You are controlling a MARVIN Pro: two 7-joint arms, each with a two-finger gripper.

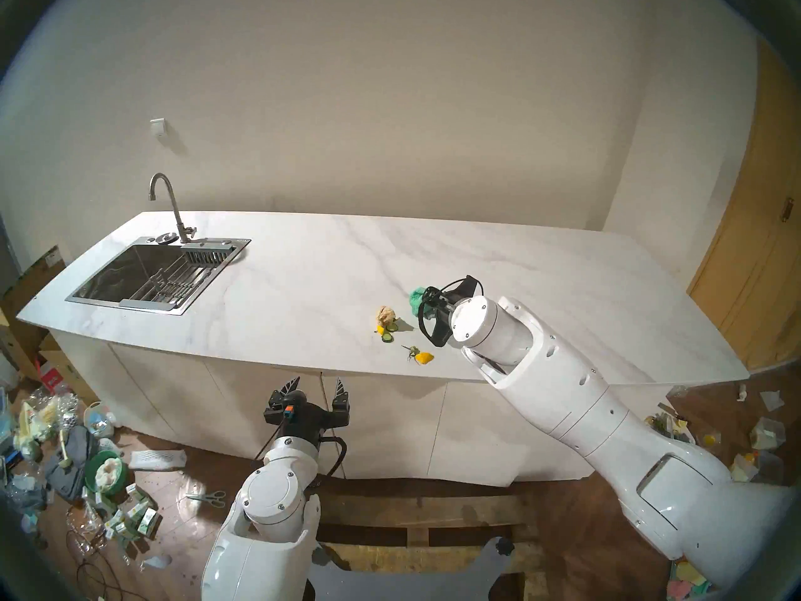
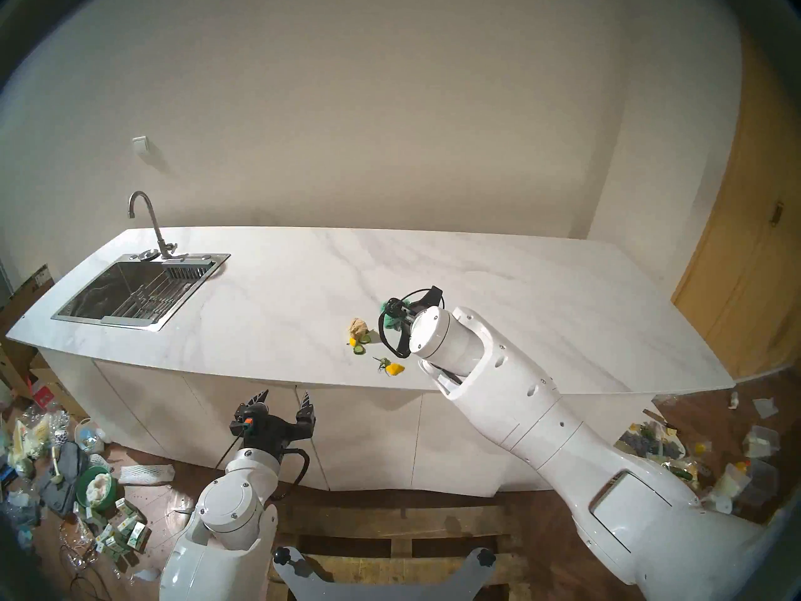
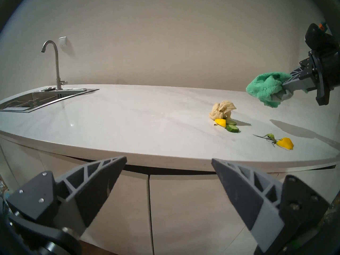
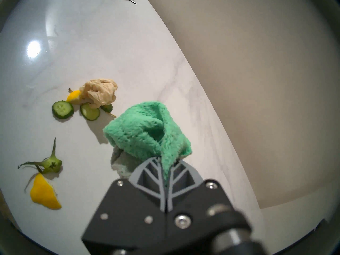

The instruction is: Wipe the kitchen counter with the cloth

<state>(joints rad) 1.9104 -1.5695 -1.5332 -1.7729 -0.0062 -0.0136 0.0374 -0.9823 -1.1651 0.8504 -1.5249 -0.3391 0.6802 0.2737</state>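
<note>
The white marble-look kitchen counter point(image 1: 303, 279) runs across the head views. My right gripper point(image 4: 165, 161) is shut on the teal-green fuzzy cloth point(image 4: 143, 131), which has a grey patch underneath. It holds the cloth just above the counter's right half, to the right of the food scraps. The cloth also shows in the head view point(image 1: 417, 300) and the left wrist view point(image 3: 263, 89). My left gripper point(image 1: 316, 385) is open and empty. It is held just above counter height, short of the counter's front edge, in front of the white cabinet fronts point(image 3: 184, 203).
A tan paper wad point(image 1: 387, 316), cucumber slices point(image 4: 62, 109), two yellow peel pieces point(image 4: 44, 194) and a green stem point(image 4: 49, 164) lie left of the cloth near the front edge. A steel sink point(image 1: 130, 266) and faucet point(image 1: 167, 197) are at the far left. Litter covers the floor on both sides.
</note>
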